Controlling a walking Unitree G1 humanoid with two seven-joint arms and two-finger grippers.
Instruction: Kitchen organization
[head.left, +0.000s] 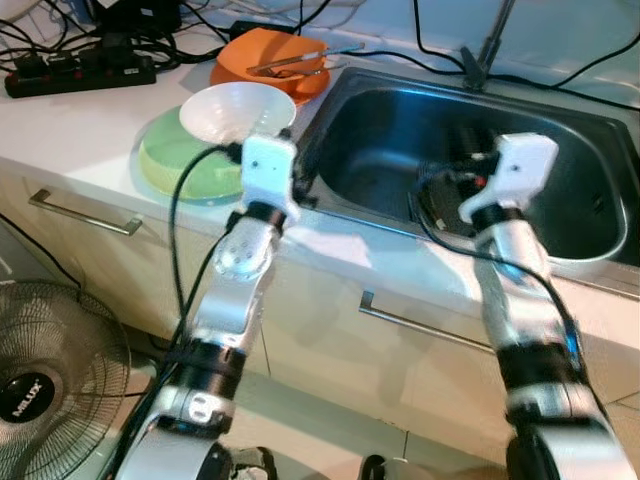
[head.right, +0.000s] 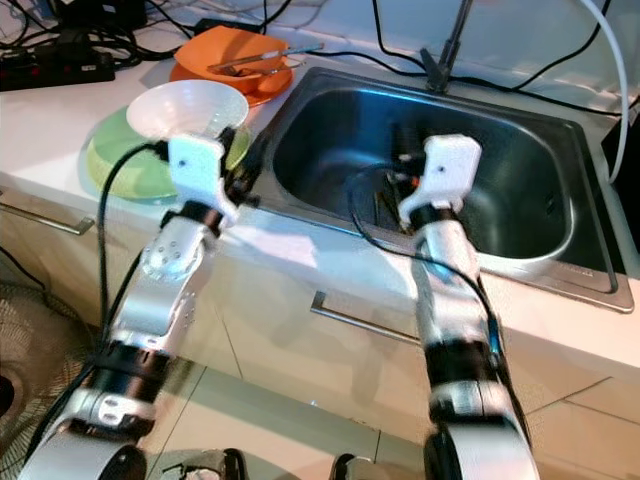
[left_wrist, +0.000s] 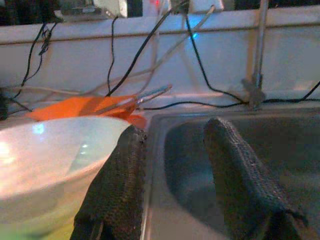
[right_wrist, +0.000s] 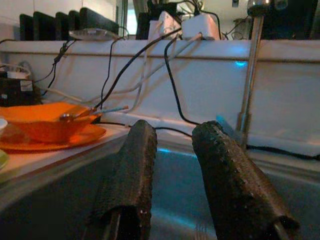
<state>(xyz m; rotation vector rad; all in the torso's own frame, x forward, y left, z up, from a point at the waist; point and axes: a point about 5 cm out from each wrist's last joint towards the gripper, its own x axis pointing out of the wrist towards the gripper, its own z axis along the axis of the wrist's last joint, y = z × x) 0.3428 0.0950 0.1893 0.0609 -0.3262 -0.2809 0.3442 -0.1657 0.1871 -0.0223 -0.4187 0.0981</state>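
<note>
I have the left gripper (left_wrist: 172, 175) open at the sink (head.left: 560, 250) rim, white bowl (left_wrist: 50, 155) just beside one finger. The right gripper (right_wrist: 175, 175) hangs open above the sink.

head pair: high, looking forward and down over both arms at counter and sink (head.left: 560, 200)
left wrist: low, close, beside white bowl (left_wrist: 50, 150), facing far wall
right wrist: low above sink, facing far wall
shared: orange bowl (right_wrist: 45, 122), sink, cables
</note>
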